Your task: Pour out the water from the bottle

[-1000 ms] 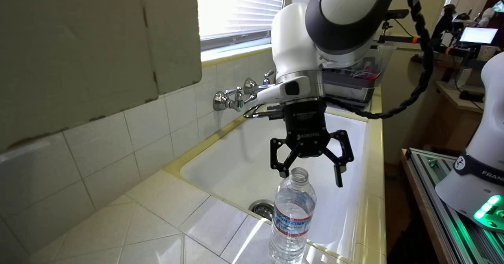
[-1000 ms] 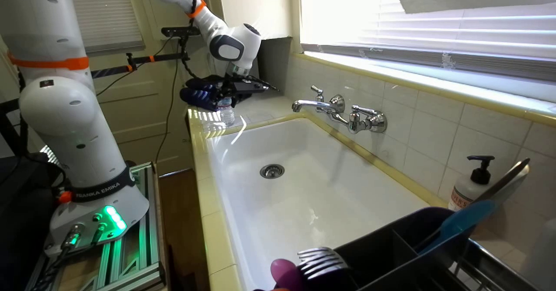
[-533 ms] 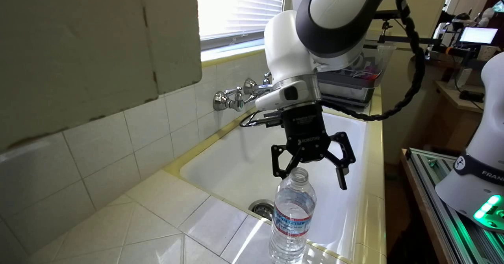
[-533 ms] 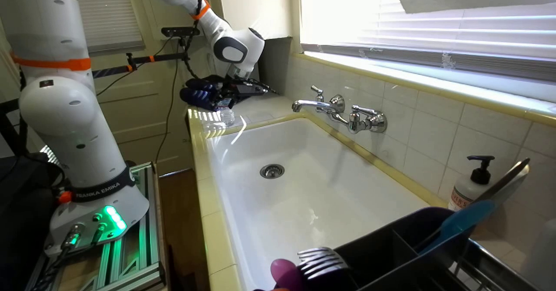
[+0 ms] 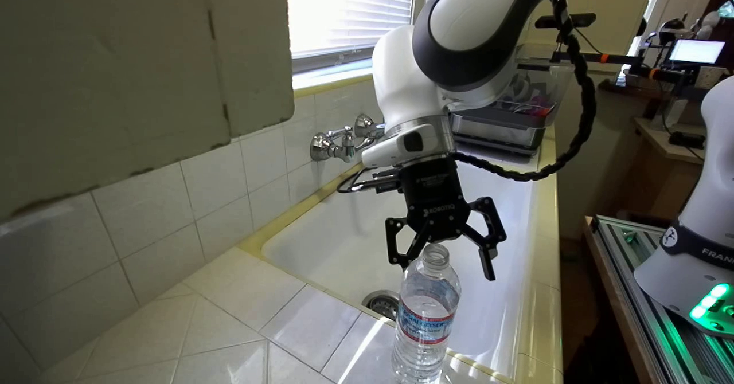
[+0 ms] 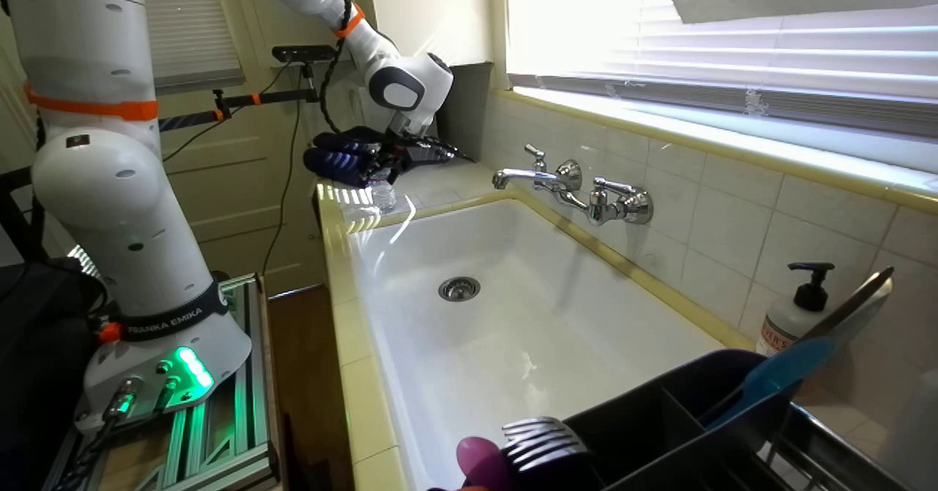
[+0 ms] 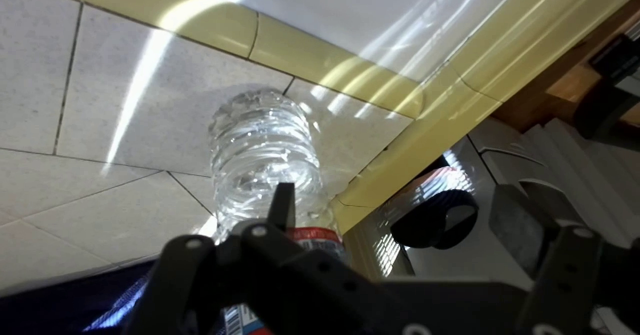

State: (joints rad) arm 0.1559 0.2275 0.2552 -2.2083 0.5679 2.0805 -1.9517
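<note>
I held my claw [image 5: 448,269] spread wide near the clear bottle [image 5: 425,318], which stood upright on the table [image 5: 223,321].

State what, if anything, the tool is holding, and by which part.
Nothing is held: the tool is open, its jaws apart, and the bottle stands upright on the tiled counter.

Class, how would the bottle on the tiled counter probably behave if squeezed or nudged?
The bottle would probably flex under a squeeze, since its clear ribbed sides look like thin plastic. Standing tall and narrow on the tiled counter, it could tip if nudged high up. If it fell, its round shape might let it roll.
</note>
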